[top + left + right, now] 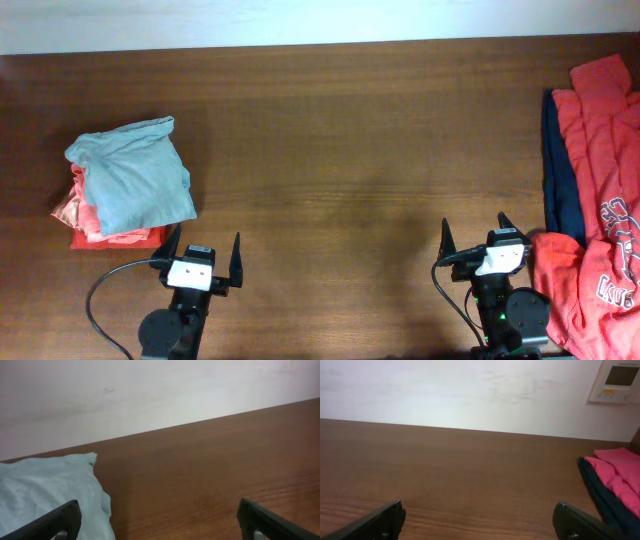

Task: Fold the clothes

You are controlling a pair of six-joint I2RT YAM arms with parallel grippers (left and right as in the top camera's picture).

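A folded light grey-blue garment (133, 178) lies on top of folded orange-red clothes (85, 222) at the table's left; it also shows in the left wrist view (45, 492). A pile of unfolded red clothes (605, 190) with a navy garment (560, 180) under it lies at the right edge; both show in the right wrist view, red (619, 467) and navy (600, 492). My left gripper (205, 255) is open and empty near the front edge, just right of the folded stack. My right gripper (475, 232) is open and empty, beside the red pile.
The brown wooden table (340, 150) stretches between the two piles. A white wall (150, 390) runs behind its far edge, with a wall control panel (619, 380) at the right. Black cables trail by each arm base.
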